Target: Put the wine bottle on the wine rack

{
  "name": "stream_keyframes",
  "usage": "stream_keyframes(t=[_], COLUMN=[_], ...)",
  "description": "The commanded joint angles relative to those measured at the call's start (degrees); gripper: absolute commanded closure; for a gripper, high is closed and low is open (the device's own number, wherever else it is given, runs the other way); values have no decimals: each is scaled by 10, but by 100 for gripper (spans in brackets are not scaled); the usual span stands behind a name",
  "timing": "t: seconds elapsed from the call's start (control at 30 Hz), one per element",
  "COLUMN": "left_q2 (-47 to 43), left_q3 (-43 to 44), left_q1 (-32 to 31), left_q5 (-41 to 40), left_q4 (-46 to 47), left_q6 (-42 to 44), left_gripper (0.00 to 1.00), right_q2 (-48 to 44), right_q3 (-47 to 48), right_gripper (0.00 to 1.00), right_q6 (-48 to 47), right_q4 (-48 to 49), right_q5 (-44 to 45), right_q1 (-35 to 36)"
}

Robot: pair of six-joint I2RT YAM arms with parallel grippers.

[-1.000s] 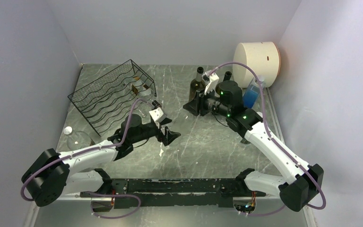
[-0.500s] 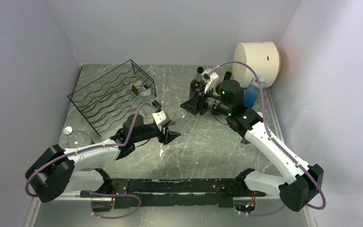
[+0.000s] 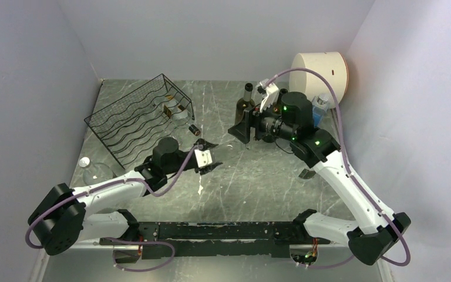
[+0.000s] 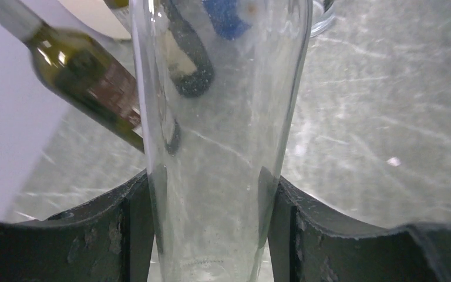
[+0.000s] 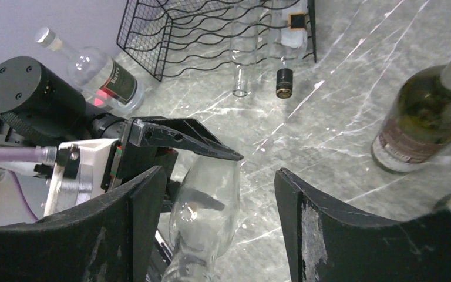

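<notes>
Grey veined table (image 3: 258, 182) bears wine rack (image 3: 141, 117) between 3 pale walls (image 3: 211, 35).

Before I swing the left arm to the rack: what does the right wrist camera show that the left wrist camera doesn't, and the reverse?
Only the right wrist view: the wine rack with bottles in it, a labelled clear bottle standing beside it, and the left gripper from outside. Only the left wrist view: a blue object seen through the glass. Both: the clear bottle clamped in that gripper, the green wine bottle and the marble table.
</notes>
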Motion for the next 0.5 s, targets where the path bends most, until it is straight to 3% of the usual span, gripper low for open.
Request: stream_keyframes(t=[0.0, 0.2, 0.47], left_q2=[-2, 26, 68], left_q3=[71, 123, 193], left_q1=[-4, -4, -5], left_q5=[3, -18, -48], left_q4=[-11, -50, -60], left_q6=[220, 391, 534], left_gripper=[93, 93, 93], right_q2=[-13, -8, -4], right_q3=[43, 44, 34], right_gripper=[27, 24, 24], right_q6=[-50, -74, -87], right_q4=[-78, -122, -151], right_q5=[18, 3, 37], right_q1=[-2, -2, 0])
